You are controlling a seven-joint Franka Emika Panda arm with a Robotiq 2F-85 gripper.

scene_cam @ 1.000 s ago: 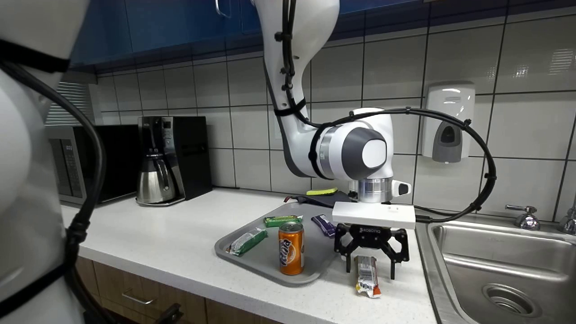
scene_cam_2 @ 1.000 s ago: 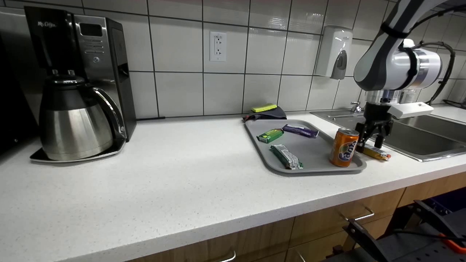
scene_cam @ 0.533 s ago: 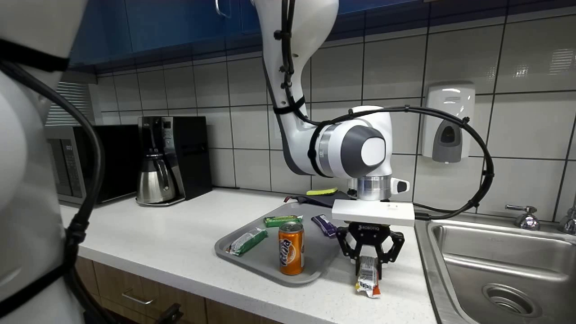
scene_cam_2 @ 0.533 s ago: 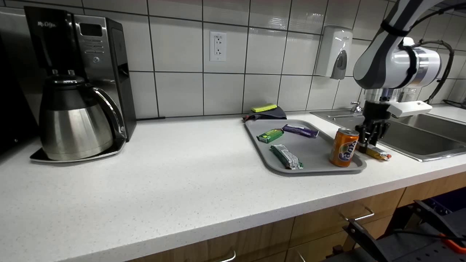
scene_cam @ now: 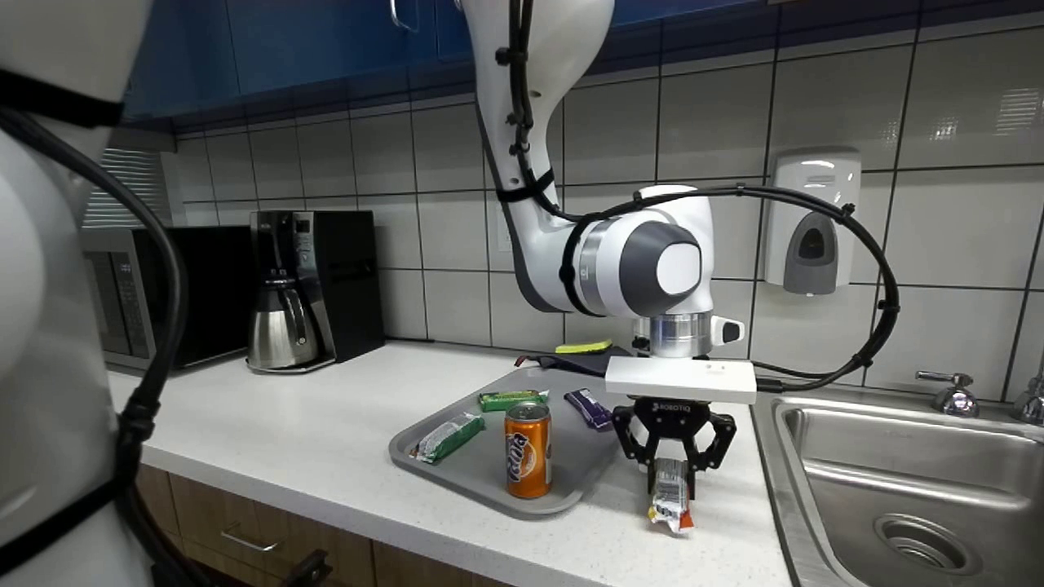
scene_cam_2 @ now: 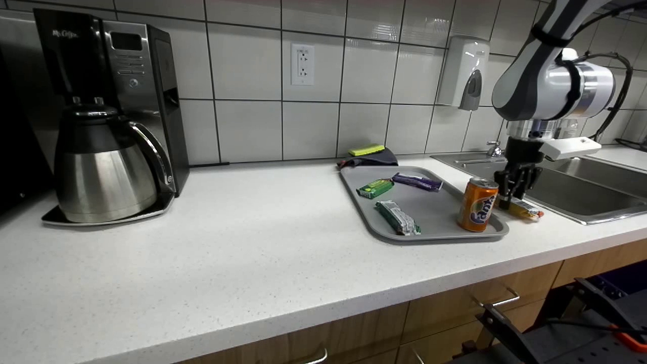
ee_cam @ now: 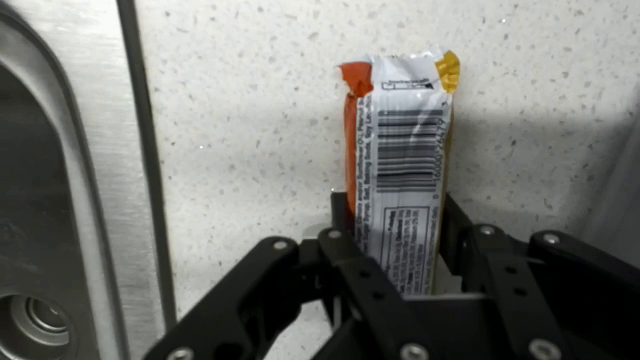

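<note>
Gripper (scene_cam: 671, 489): jaws pinched against both sides of wrapped snack bar (ee_cam: 405, 165). Bar located between grey tray (scene_cam_2: 440, 212) and steel sink (scene_cam: 787, 481); whether lifted off counter (scene_cam_2: 242, 242), cannot tell. Tray holds upright Fanta can (scene_cam_2: 477, 205), bright-green bar (scene_cam_2: 375, 188), green-and-silver bar (scene_cam_2: 398, 217), purple bar (scene_cam_2: 417, 182).
</note>
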